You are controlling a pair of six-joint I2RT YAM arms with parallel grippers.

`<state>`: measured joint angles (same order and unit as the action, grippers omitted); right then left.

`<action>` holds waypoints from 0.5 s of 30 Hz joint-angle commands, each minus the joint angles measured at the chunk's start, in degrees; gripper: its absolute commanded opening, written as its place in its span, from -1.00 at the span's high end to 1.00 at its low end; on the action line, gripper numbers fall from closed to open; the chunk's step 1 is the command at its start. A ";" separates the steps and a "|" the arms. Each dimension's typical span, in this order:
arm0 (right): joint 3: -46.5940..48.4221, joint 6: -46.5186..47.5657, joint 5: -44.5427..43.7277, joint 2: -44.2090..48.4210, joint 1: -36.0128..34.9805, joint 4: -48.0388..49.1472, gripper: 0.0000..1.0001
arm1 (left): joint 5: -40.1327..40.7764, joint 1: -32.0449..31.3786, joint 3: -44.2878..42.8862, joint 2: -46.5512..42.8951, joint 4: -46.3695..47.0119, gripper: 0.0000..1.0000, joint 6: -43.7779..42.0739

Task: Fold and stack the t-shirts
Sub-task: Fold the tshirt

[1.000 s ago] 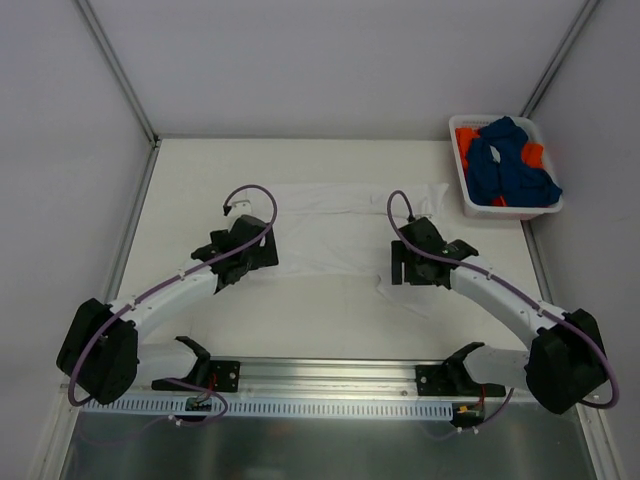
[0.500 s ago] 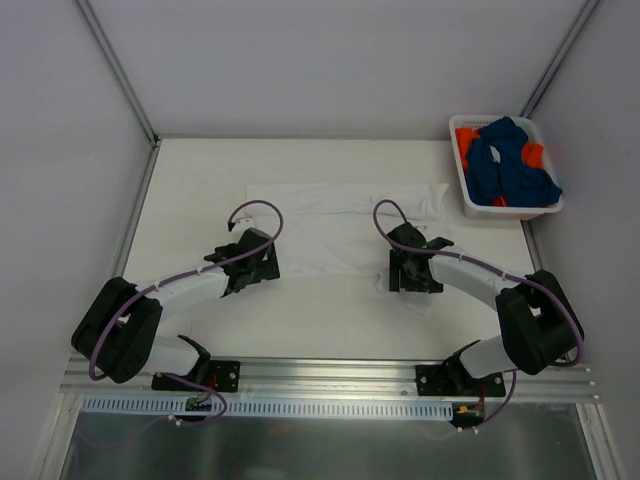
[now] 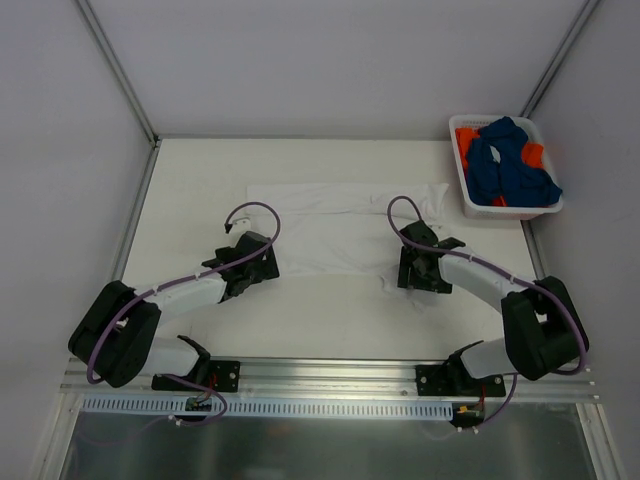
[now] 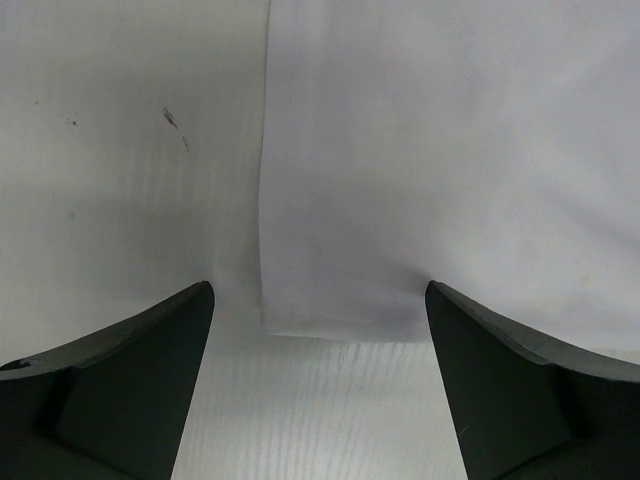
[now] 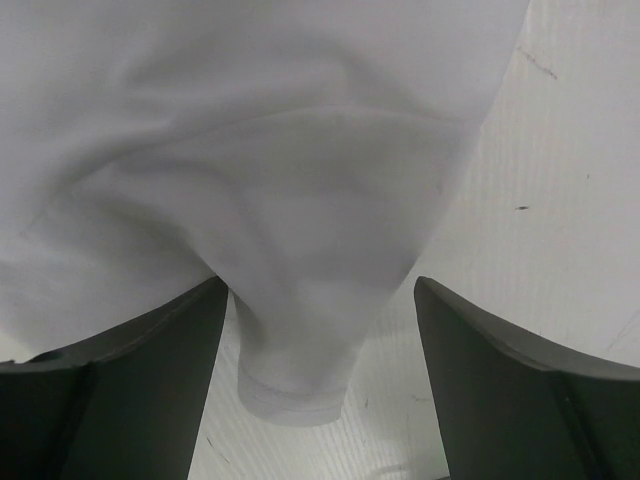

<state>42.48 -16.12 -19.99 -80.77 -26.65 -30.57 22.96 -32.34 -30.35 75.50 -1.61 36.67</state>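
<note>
White table [image 3: 330,312] bears the white t-shirt [image 3: 340,225]; left jaws and right jaws gape above it.

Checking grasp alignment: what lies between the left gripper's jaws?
In the left wrist view, a corner of the white t-shirt lies between the open jaws of the left gripper, with bare table beside it.

A white plastic basket [image 3: 505,211] sits at the table's [image 3: 200,170] far right corner. Small dark scuffs [image 4: 176,122] mark the table's pale surface.
</note>
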 commanded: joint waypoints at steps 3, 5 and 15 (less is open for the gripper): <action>-0.03 -1.19 0.65 0.18 0.81 -1.43 -0.60 | -2.31 -0.71 0.56 0.34 0.90 -0.67 1.13; -0.11 -1.11 1.79 -1.14 0.73 -1.08 -0.59 | -2.48 -0.80 0.38 1.13 0.82 -0.64 1.04; -1.79 -1.90 2.94 -1.05 0.37 -0.63 0.96 | -1.52 -0.71 -1.20 3.77 -0.15 0.77 -0.10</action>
<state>41.69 -17.28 -17.32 -81.38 -26.28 -28.80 23.11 -32.32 -30.50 77.30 -0.03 36.95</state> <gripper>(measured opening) 0.059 0.225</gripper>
